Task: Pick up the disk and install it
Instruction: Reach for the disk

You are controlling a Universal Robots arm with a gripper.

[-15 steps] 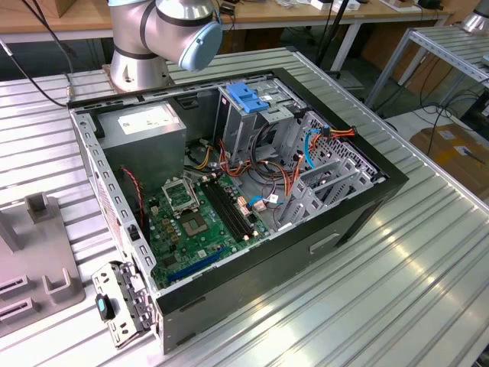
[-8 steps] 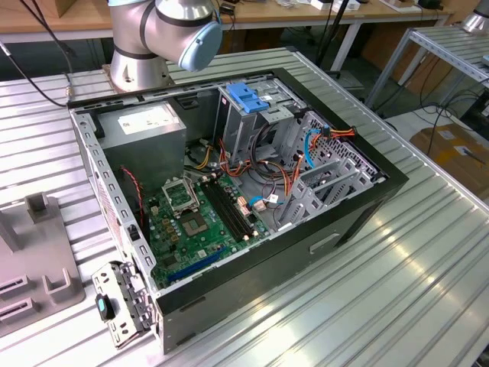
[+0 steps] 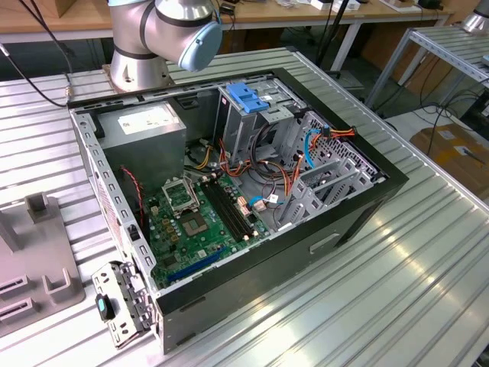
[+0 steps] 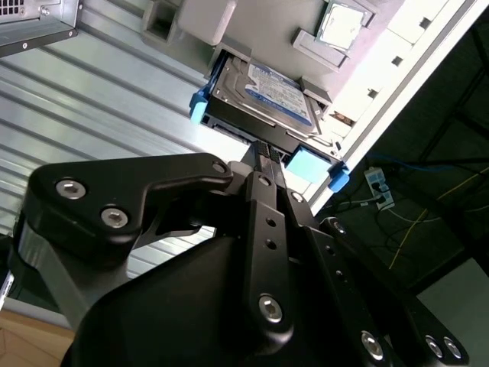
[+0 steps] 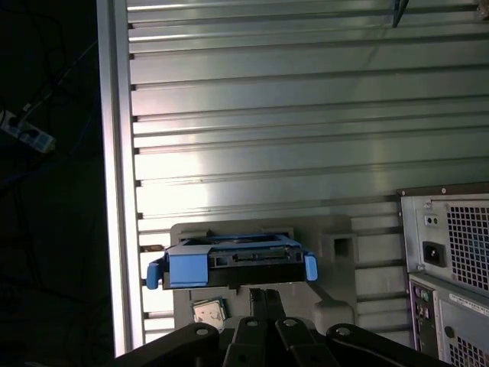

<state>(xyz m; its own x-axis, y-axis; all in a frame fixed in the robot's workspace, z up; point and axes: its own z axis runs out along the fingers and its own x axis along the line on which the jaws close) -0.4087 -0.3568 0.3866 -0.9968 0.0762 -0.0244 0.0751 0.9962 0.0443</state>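
Disk [image 4: 263, 92] in grey holder [image 5: 336, 229] — tool [image 4: 263, 151] just beside, closed

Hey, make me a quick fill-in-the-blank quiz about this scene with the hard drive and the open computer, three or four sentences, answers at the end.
1. The disk sits in a carrier rail coloured ____.
2. The disk rests on a grey holder standing on the ribbed metal ____.
3. In both wrist views, the shut gripper is nearest to the ____.
4. In the exterior view, the open computer case shows a motherboard coloured ____.

Missing words: blue; table; disk; green.
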